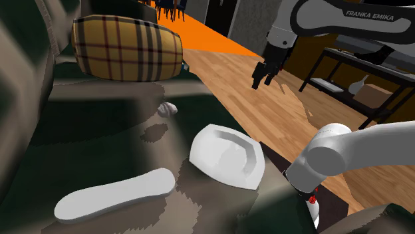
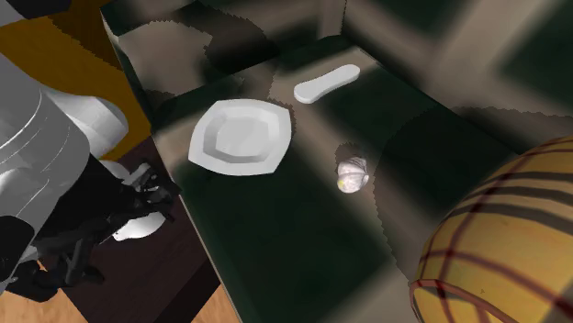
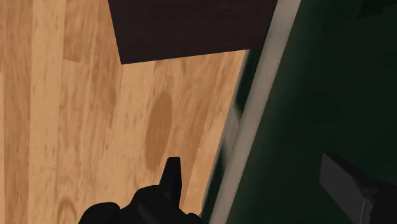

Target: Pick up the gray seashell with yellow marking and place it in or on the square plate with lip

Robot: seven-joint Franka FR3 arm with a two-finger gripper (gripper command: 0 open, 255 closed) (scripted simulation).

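Black two-finger gripper (image 1: pixel 263 82) hangs over the wooden floor (image 1: pixel 226 90), beyond the right edge of the dark green surface (image 1: pixel 100 133) in the shoulder view. Its fingers stand apart with nothing between them. Small gray seashell with a yellow mark (image 2: pixel 352 176) lies on that surface, apart from the white square lipped plate (image 1: pixel 226 156), farther off and to its left.

room above seashell (image 1: pixel 167 108), plaid cushion (image 1: pixel 126 48) behind — apart

from my desk i read one piece of lettering, the brand name "franka emika". it stands in pale capitals on a dark grey stretch of the arm (image 1: pixel 332 20), on the link that crosses the shoulder view's top right corner. the two words run along the length of that link in a single line, dipping slightly toward the shoulder view's right.
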